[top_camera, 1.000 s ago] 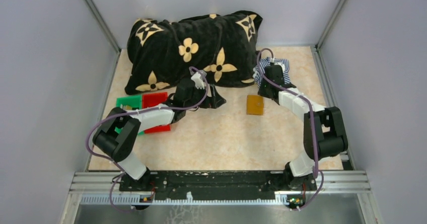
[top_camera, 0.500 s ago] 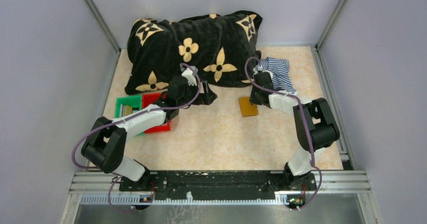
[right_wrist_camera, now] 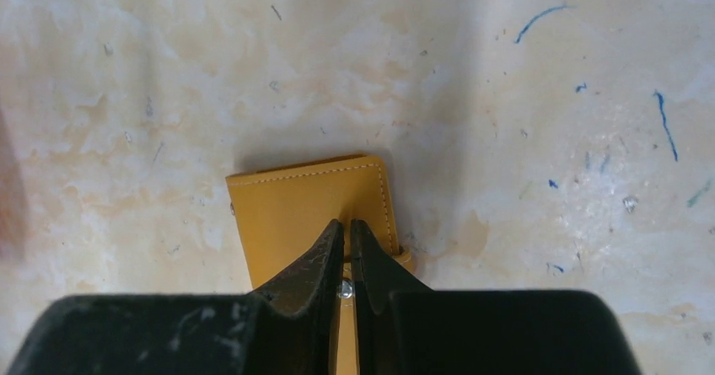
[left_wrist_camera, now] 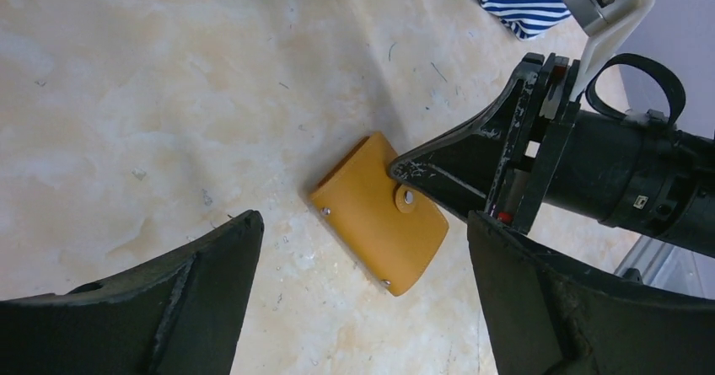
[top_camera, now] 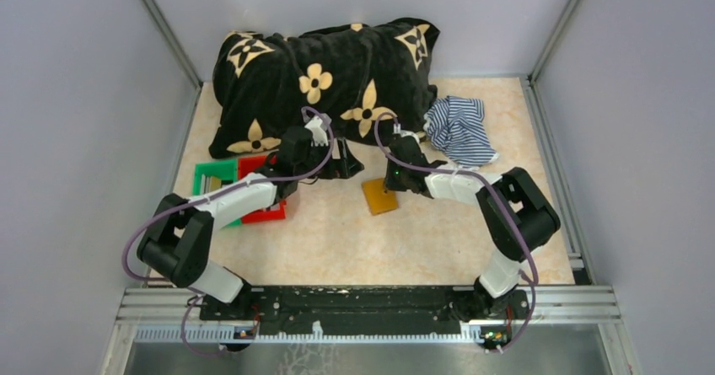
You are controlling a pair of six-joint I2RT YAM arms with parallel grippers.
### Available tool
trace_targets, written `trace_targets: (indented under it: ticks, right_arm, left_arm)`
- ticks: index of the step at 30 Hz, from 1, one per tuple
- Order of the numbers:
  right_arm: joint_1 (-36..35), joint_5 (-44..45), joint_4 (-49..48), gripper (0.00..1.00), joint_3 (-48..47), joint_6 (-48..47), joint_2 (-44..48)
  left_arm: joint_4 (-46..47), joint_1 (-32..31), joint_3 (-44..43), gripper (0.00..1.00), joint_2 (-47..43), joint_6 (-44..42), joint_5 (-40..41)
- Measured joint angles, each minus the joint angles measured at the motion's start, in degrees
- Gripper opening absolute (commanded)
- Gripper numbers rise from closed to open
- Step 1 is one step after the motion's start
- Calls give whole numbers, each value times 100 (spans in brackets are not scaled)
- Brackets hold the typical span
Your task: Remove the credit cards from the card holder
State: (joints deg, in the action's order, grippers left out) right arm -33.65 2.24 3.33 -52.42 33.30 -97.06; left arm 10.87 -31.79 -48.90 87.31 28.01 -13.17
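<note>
Card holder (top_camera: pixel 379 196) lies flat, folded and snapped; no credit cards show, so opening it and pulling them out all seems left to do. Right gripper (right_wrist_camera: pixel 347 223) is pinched almost together on its snap tab; left gripper (top_camera: pixel 344 163), just left of it, gapes empty. Beyond it sits a flower-patterned black cushion (top_camera: pixel 320 80); no writing is readable.

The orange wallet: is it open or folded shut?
Shut. The card holder lies flat, folded, its tab snapped across the outer face; nothing of its inside shows.
</note>
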Motion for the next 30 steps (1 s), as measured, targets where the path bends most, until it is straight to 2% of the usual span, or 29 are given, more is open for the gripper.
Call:
trace_targets:
  ticks: [2, 8, 13, 15, 17, 19, 22, 26, 30]
  right_arm:
    - [-37, 103, 85, 0, 0, -11, 66]
    - [-55, 750, 363, 0, 2, -341, 584]
    - [-433, 1759, 232, 0, 195, -632, 1143]
    - [-861, 2444, 15, 28, 551, -798, 1615]
    - [-1272, 2887, -291, 40, 988, -933, 2179]
    - [-1443, 3101, -612, 41, 1355, -990, 2638]
    - [-1305, 3174, -988, 34, 1722, -1067, 2907]
    - [-1224, 3176, -800, 33, 1576, -1078, 2393]
    - [-1224, 3178, -503, 33, 1290, -1121, 1731]
  left_arm:
    - [22, 0, 42, 83, -57, 83, -33]
    - [610, -96, 538, 83, -35, 568, -330]
    - [1530, -133, 713, 81, 577, 1095, -881]
    - [1987, -133, 741, 76, 872, 1300, -1132]
    - [2450, -133, 754, 73, 1178, 1491, -1390]
    - [2822, -133, 758, 72, 1425, 1639, -1600]
    - [3206, -133, 758, 66, 1633, 1790, -1781]
    - [3445, -133, 627, 52, 1862, 1893, -1897]
    - [3512, -136, 518, 50, 2107, 1869, -1891]
